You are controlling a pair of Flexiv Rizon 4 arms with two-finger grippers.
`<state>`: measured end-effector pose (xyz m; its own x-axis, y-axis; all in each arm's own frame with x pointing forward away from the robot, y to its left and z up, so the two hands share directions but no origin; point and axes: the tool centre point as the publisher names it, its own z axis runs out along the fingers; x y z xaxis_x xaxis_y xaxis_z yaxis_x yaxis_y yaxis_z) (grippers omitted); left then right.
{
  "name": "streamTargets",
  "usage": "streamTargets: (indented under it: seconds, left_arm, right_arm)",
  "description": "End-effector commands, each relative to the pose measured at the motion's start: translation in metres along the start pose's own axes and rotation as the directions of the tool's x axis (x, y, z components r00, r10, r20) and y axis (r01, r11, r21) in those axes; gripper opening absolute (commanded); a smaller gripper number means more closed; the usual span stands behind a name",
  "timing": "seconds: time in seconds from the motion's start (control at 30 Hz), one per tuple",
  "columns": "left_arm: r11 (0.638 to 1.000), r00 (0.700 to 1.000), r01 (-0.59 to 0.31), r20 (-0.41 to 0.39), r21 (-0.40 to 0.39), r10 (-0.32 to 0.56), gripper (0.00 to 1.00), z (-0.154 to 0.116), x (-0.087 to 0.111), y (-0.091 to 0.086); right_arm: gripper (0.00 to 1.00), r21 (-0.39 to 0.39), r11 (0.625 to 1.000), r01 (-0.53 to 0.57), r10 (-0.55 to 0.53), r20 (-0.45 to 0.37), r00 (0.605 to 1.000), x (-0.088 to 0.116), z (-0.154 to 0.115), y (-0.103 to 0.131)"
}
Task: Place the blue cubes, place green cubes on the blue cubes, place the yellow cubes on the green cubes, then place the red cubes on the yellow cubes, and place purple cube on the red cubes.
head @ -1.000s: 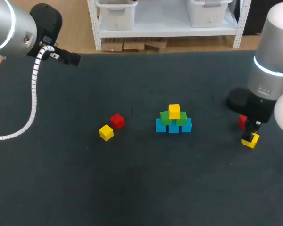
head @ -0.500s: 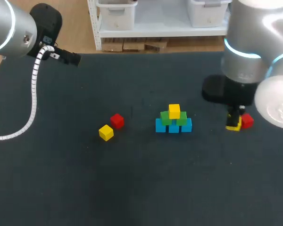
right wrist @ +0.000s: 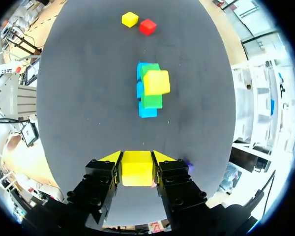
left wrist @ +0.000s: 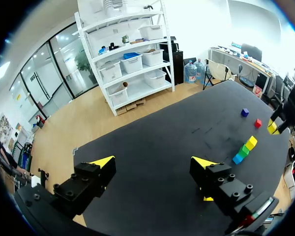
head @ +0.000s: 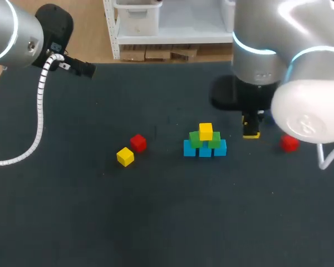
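Observation:
A pyramid stands mid-table: blue cubes (head: 205, 149) at the bottom, green cubes (head: 205, 139) on them, one yellow cube (head: 206, 131) on top. My right gripper (head: 251, 132) hangs just right of it, shut on a second yellow cube (right wrist: 136, 168); the wrist view shows the pyramid (right wrist: 150, 91) ahead of the fingers. A loose yellow cube (head: 124, 157) and a red cube (head: 137, 143) lie left of the pyramid. Another red cube (head: 289, 143) lies at the right. A purple cube (right wrist: 188, 164) peeks out beside the right fingers. My left gripper (left wrist: 155, 162) is open and empty, high over the far left corner.
The left arm (head: 22, 33) with its white coiled cable (head: 40, 105) stays over the far left of the dark table (head: 167, 222). The bulky right arm (head: 278, 61) covers the far right part of the table.
My right arm has carried the yellow cube from the table's right side leftward and farther back, close to the pyramid, uncovering the red cube at the right. The left arm has kept still.

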<state>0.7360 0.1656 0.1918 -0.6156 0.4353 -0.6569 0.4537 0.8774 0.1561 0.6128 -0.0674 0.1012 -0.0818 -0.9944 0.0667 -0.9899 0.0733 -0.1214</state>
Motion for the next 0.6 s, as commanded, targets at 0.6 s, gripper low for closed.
streamTargets:
  seconds: [0.6]
  left_arm:
    - [1.000,1.000,0.000,0.000,0.003,0.000,1.00,0.001,-0.001,0.001]
  right_arm:
    - [0.00,-0.056,0.996,0.072,-0.069,0.049,0.996,-0.041,0.013,-0.021]
